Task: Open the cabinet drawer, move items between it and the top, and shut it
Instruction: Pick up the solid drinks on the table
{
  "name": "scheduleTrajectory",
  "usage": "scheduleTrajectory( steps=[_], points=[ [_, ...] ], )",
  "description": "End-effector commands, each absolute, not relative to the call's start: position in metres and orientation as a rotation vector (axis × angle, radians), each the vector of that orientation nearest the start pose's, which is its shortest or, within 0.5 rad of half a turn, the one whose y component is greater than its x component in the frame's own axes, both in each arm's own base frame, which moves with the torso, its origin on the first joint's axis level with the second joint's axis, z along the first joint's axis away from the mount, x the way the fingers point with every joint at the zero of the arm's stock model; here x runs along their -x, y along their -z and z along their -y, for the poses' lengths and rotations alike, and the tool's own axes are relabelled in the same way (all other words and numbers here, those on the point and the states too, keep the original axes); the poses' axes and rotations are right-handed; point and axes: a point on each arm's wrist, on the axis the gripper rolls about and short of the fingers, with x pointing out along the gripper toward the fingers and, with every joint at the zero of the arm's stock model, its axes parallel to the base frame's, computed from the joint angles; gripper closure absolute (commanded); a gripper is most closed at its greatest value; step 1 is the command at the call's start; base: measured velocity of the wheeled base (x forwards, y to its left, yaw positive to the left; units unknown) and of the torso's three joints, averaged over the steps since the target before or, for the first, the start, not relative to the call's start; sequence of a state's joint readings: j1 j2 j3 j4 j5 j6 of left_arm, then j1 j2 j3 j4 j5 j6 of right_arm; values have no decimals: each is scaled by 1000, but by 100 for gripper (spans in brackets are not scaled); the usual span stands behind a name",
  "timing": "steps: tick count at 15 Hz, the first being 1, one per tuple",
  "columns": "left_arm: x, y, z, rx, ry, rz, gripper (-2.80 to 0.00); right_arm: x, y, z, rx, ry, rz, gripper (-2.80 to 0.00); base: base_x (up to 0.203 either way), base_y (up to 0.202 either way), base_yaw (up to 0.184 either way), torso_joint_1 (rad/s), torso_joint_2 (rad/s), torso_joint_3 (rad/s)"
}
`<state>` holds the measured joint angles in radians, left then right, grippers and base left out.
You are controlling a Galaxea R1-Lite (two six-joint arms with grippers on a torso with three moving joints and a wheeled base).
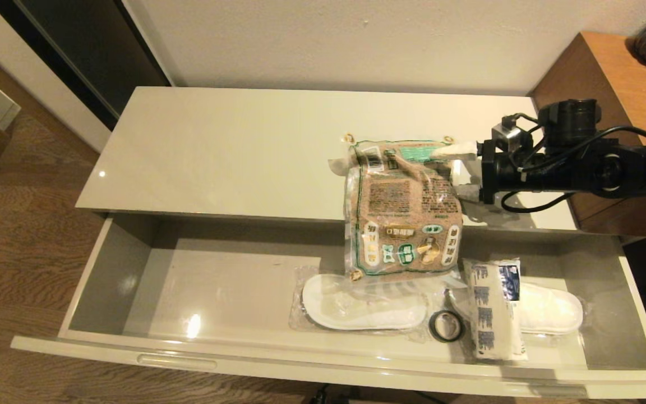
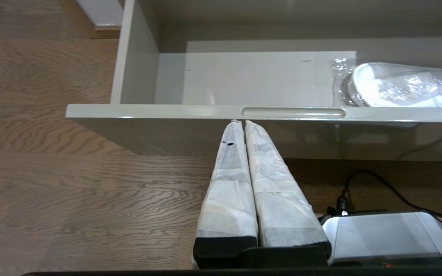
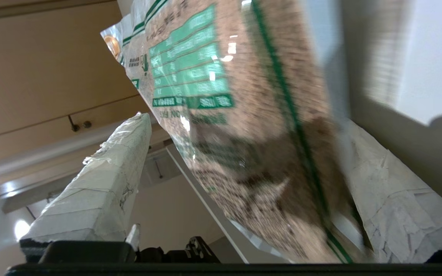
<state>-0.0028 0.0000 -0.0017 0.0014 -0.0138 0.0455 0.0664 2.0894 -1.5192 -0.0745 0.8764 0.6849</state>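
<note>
Right claw (image 1: 460,165), reaching in from the right side of the low cabinet, jaws spread wide about the upper right corner of the grain bag (image 1: 401,210); the right wrist view shows the bag lying between the two wrapped fingers (image 3: 102,180), one of which stands clear of it, so the bag is judged not clamped. The bag rests on the top (image 1: 216,146), its lower end overhanging the front edge above the open cabinet drawer (image 1: 323,365). Left claw (image 2: 240,124), fingers pressed together, empty, parked low in front of the drawer face beside a handle slot (image 2: 293,112). Inside the drawer, toward its right half: wrapped slippers (image 1: 365,306), tissue pack (image 1: 494,314) lying across the second slipper, and a black tape ring (image 1: 446,326) between them. Progress, as judged: drawer opened; the bag either just set on the top or about to be taken; the remaining items unmoved; closing not yet done.
</note>
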Motion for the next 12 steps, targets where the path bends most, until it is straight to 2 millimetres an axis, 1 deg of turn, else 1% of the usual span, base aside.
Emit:
scheduleTrajectory(
  steps=[1, 2, 3, 4, 9, 10, 12],
  points=[
    [23, -76, 0, -46, 17, -1, 0, -423, -170, -56, -830, -726, -826, -280, 0, 0, 0, 0, 0, 0],
    [23, -76, 0, -46, 17, -1, 0, -423, -168, -61, -823, -700, -833, -280, 0, 0, 0, 0, 0, 0],
    [23, -76, 0, -45, 17, -1, 0, -423, -164, -64, -812, -667, -835, 0, 0, 0, 0, 0, 0, 0],
    [23, -76, 0, -46, 18, -1, 0, -423, -161, -66, -799, -658, -847, 0, 0, 0, 0, 0, 0, 0],
    [23, -76, 0, -46, 17, -1, 0, -416, -162, -69, -789, -657, -877, 0, 0, 0, 0, 0, 0, 0],
    [23, -76, 0, -47, 17, -1, 0, -413, -167, -68, -788, -654, -877, 0, 0, 0, 0, 0, 0, 0],
    [23, -76, 0, -57, 17, -1, 0, -398, -194, -66, -782, -651, -857, 0, 0, 0, 0, 0, 0, 0]
  ],
)
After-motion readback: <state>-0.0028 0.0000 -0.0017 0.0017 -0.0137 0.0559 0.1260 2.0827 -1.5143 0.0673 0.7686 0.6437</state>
